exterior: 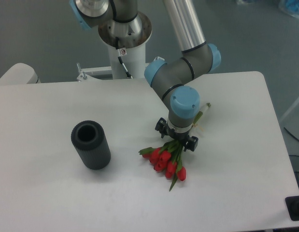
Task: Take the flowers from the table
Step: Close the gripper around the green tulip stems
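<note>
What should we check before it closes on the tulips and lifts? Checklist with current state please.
1. Gripper is over the stems, not the blooms: ok, it sits right above the green stems of the flowers.
2. Fingers straddle the stems: ok, there is one on either side.
3. Jaws open wide enough for the bunch: ok, they are fully open.
4. Flowers lie flat on the table, undisturbed: ok, the red heads rest on the surface.
5. Lift path free of the dark ribbed vase: ok, it stands well apart to the side.
6. Stem ends free behind the wrist: ok, they poke out on the far side.
</note>
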Robot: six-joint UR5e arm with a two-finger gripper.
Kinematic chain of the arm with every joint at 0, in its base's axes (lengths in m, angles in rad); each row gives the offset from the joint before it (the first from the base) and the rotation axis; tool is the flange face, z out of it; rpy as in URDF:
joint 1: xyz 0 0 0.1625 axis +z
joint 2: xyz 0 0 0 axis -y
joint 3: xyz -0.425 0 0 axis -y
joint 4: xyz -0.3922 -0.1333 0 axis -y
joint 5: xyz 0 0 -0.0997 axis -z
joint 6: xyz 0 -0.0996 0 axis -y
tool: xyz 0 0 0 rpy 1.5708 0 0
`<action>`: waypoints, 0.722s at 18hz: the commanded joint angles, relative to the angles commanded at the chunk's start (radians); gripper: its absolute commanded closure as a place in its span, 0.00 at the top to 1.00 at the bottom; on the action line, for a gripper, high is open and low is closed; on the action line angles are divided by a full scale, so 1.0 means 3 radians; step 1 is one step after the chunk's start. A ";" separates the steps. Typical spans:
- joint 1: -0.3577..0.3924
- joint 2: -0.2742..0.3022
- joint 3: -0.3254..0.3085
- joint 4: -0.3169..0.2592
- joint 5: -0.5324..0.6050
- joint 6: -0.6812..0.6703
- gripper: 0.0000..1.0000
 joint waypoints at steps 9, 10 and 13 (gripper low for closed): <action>0.0005 0.0031 0.0015 0.0015 0.0000 0.0026 0.48; 0.0005 0.0031 0.0025 0.0015 0.0000 0.0026 0.47; 0.0005 0.0036 0.0041 0.0010 0.0000 0.0026 0.40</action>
